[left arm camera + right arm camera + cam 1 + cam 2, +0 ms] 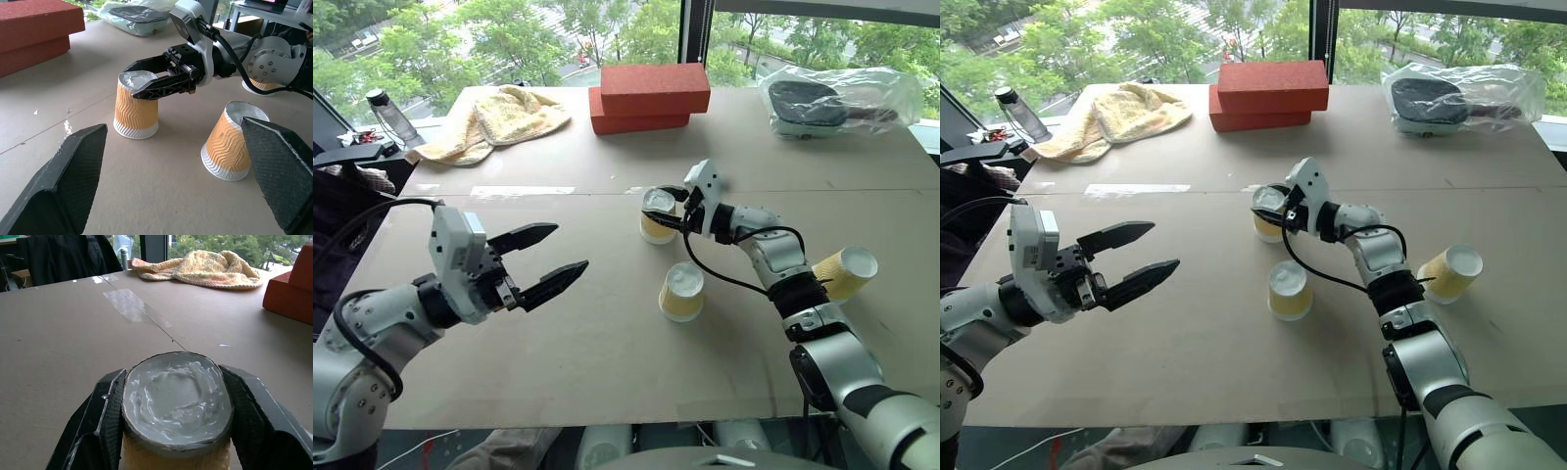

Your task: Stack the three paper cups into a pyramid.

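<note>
Brown cardboard tabletop is carrying three inverted paper cups, the far cup being pinched near its base by the right gripper, the near cup standing free, the third cup standing half hidden behind that arm, while the left gripper is hovering spread.

The right claw covers part of the upper wall of the upturned yellow-tan ribbed paper cup it grips, and in the right wrist view that cup's lower wall runs off the picture's edge. The third yellow-tan ribbed paper cup, standing upside down on the brown cardboard-covered counter, is partly hidden behind the right forearm. Inside the clear crinkled plastic bag at the far corner sits something dark, too veiled to identify.
</note>
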{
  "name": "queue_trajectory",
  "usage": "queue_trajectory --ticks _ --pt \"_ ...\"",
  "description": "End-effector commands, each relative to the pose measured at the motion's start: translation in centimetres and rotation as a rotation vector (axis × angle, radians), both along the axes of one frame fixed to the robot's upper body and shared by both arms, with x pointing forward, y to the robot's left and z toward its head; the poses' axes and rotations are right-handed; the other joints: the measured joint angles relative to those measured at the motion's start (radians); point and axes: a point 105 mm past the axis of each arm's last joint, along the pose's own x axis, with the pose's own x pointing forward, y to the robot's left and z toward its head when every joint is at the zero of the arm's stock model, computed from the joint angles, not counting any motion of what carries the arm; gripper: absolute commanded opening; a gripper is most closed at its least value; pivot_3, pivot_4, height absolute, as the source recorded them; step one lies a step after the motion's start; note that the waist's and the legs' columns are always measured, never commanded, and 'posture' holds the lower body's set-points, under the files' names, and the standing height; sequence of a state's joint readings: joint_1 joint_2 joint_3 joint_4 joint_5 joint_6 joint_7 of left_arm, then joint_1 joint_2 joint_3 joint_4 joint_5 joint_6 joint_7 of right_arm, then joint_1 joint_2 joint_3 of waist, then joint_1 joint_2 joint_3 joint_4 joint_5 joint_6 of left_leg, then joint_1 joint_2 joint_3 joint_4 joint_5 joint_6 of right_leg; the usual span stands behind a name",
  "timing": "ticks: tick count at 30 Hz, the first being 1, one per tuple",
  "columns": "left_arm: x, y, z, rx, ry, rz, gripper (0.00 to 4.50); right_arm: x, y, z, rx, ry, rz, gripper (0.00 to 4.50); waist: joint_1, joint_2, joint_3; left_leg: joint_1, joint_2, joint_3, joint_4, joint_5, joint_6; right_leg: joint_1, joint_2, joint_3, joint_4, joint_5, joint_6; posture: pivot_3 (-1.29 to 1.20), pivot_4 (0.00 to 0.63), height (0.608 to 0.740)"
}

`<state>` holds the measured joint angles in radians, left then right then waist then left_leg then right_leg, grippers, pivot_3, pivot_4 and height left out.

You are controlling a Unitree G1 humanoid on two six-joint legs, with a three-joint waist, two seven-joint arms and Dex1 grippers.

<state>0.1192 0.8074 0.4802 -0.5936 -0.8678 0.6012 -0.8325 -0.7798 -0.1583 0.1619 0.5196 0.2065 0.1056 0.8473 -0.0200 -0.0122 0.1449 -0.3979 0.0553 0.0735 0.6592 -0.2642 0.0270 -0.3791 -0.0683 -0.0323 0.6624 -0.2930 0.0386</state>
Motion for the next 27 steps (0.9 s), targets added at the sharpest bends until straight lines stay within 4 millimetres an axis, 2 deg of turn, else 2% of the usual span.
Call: queue_trajectory --ticks 1,4,7,11,15,18,21,27 --pt "0.0 -0.7 0.7 0.023 -0.029 -0.053 4.5 0.0 -1.5 1.9 0.042 -0.068 -0.033 2.12 0.003 0.0 0.0 0.0 0.0 0.0 0.0 0.0 0.0 0.0 0.0 0.0 0.0 0.0 0.0 0.0 0.15 0.73" --pt "0.2 -1.6 0.5 0.047 -0.021 -0.113 4.5 -0.2 -3.6 2.8 0.052 -0.097 -0.088 2.12 0.007 0.0 0.0 0.0 0.0 0.0 0.0 0.0 0.0 0.0 0.0 -0.001 0.0 0.0 0.0 0.0 0.15 0.73" --pt "0.4 -3.0 0.6 0.061 -0.017 -0.192 4.5 -1.5 -5.9 3.2 0.046 -0.111 -0.129 2.12 0.01 0.0 0.0 -0.001 -0.001 0.0 0.0 0.0 0.0 0.0 0.0 -0.001 -0.001 0.0 0.0 0.0 0.15 0.73" --pt "1.0 -5.1 1.2 0.076 -0.029 -0.327 4.5 -5.0 -9.4 2.9 0.01 -0.091 -0.19 2.12 0.013 0.0 0.001 -0.001 -0.002 -0.001 -0.001 0.0 0.0 0.0 0.0 -0.001 -0.001 0.0 0.0 0.0 0.15 0.73" --pt "1.3 -5.9 1.2 0.093 -0.021 -0.417 4.5 -7.9 -11.5 2.6 -0.019 -0.061 -0.219 2.12 0.002 0.0 0.001 0.001 -0.001 0.001 -0.002 0.0 0.0 0.0 0.004 0.002 -0.001 0.0 0.0 0.0 0.15 0.73" --pt "1.5 -6.0 1.3 0.086 -0.022 -0.452 4.5 -9.9 -12.0 1.6 -0.032 0.001 -0.198 2.12 0.005 0.0 0.001 0.002 -0.001 0.001 -0.004 0.0 0.0 0.0 0.006 0.003 -0.001 0.0 0.001 0.0 0.15 0.73" --pt "1.1 -6.0 0.9 0.112 -0.008 -0.502 4.5 -12.1 -11.6 0.7 -0.029 0.045 -0.134 2.12 0.006 0.0 0.001 0.002 0.0 0.001 -0.005 0.0 0.0 -0.001 0.007 0.003 -0.001 -0.001 0.001 0.0 0.15 0.73" --pt "0.1 -5.8 0.1 0.197 0.014 -0.588 4.5 -13.7 -10.5 -1.1 -0.085 0.017 -0.082 2.12 0.008 -0.002 0.002 0.002 -0.001 0.002 -0.004 0.0 0.0 -0.001 0.007 0.003 -0.002 -0.001 0.001 0.0 0.15 0.73"
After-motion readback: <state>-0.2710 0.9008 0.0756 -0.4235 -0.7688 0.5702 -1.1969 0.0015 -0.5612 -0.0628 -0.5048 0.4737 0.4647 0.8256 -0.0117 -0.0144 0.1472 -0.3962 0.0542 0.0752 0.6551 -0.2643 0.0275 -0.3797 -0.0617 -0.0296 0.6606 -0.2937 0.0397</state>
